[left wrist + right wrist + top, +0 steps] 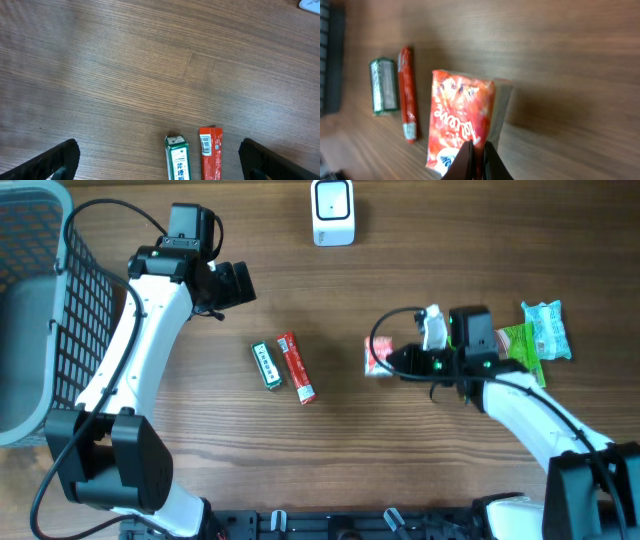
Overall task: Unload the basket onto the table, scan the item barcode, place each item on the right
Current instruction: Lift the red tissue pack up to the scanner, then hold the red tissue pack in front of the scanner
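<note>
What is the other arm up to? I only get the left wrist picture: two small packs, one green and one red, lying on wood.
Observer: The right hand is shut on one end of a red-orange snack packet.
Visitor: Where would that get scanned?
Observer: Probably at a white device with a dark window, standing alone at the far side of the table.
Visitor: Any more goods to come?
Observer: Yes, green packets lie beside the right arm's wrist.
</note>
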Motion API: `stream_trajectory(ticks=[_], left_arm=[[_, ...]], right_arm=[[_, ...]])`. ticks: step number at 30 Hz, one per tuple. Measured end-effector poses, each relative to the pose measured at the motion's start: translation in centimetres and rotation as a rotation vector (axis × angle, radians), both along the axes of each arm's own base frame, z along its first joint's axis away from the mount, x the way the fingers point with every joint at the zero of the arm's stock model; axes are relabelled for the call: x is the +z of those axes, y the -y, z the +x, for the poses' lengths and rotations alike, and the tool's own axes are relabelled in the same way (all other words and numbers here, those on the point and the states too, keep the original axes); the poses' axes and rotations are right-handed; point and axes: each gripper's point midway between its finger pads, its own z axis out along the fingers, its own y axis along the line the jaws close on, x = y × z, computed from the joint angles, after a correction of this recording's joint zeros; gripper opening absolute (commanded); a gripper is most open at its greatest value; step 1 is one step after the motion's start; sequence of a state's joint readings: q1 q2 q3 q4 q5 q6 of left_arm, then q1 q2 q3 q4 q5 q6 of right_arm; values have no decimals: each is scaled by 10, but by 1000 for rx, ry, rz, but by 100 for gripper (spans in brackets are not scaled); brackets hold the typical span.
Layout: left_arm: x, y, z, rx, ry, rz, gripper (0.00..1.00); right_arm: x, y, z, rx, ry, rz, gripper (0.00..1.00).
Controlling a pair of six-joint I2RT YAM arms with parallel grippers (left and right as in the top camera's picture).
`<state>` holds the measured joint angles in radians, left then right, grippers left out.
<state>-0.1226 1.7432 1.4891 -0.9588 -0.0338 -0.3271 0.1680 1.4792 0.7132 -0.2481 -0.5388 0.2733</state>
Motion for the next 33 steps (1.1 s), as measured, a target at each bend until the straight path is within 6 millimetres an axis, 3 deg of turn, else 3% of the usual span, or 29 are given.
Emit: stream_trajectory(ticks=[6,11,14,15,18,23,26,28,33], left_arm=[[0,0,0,0,-1,0,100],[0,0,0,0,0,0,100],[0,0,0,0,0,-1,100],[0,0,0,0,0,0,100],[0,0,0,0,-1,0,100],[0,0,0,0,-1,0,100],[0,0,0,0,0,0,100],[0,0,0,0,-1,0,100],[0,0,0,0,-1,0,100]], right_arm=[[88,18,51,-16,135,-261,4],[170,11,76,-17,265,-411,4],[196,10,93,-15,294,-465,5],[210,9,113,-34,322,-498,4],[219,4,148,-41,389,-556,4],[204,-24,197,-15,527,-659,4],[178,-40,221,12,570,-730,5],[151,-48,237,36,577,-782,4],[99,-54,266,71,598,-865,4]])
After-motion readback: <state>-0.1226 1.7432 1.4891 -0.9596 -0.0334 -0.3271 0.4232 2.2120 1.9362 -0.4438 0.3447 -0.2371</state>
